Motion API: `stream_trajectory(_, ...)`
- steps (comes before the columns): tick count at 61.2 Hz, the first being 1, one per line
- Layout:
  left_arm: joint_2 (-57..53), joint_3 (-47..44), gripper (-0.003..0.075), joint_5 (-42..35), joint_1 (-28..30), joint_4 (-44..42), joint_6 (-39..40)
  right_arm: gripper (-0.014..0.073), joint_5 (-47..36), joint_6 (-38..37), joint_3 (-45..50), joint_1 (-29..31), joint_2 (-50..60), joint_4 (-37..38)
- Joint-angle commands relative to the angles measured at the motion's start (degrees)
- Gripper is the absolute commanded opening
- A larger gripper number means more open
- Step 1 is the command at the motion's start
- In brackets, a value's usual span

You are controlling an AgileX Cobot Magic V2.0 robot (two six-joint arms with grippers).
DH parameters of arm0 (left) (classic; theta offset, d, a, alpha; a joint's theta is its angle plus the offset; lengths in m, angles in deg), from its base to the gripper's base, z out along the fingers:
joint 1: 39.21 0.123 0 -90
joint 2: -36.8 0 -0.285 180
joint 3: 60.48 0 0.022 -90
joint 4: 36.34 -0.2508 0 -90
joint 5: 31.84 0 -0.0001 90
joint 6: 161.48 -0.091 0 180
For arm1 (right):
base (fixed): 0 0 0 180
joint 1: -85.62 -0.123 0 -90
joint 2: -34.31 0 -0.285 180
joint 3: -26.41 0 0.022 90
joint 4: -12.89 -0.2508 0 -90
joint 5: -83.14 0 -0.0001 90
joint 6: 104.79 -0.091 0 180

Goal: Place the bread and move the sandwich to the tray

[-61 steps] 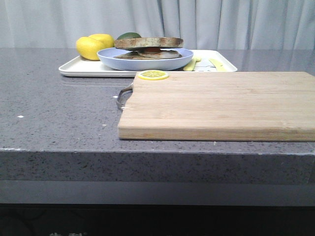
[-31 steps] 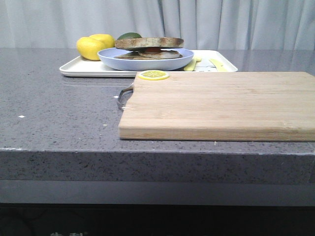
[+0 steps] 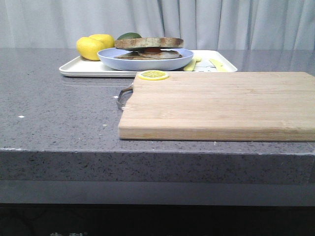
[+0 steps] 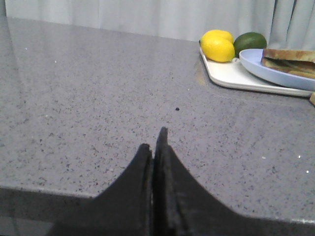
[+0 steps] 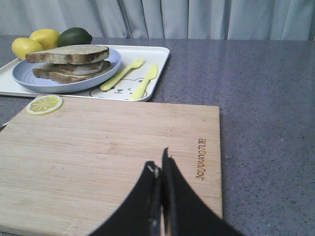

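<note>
The bread lies flat as the top slice of a stack on a pale blue plate. Under it is the sandwich, a lower toast with a pale filling; its edge also shows in the left wrist view. The plate stands on the white tray at the back. My left gripper is shut and empty over bare grey counter, well short of the tray. My right gripper is shut and empty over the near part of the board. Neither arm shows in the front view.
A wooden cutting board fills the front right, with a lemon slice at its far left corner. Two lemons and an avocado sit on the tray's left end; a yellow fork and knife lie at its right.
</note>
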Motion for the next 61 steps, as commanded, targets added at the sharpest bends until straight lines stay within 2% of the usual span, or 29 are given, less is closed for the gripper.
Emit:
stream_trajectory(1, -1.26, -0.62, -0.0020, -7.97, 0.06, -0.07, 0.40, -0.0060, -4.71, 0.16, -1.56, 0.25, -0.31, 0.25)
stream_trajectory(5, -1.26, -2.21, -0.0020, -10.41, 0.06, -0.07, 0.40, -0.0060, -4.71, 0.16, -1.56, 0.25, -0.31, 0.25)
stream_trajectory(61, -1.26, -2.00, -0.0020, -9.43, 0.06, -0.07, 0.40, -0.0060, -4.71, 0.16, -1.56, 0.25, -0.31, 0.25)
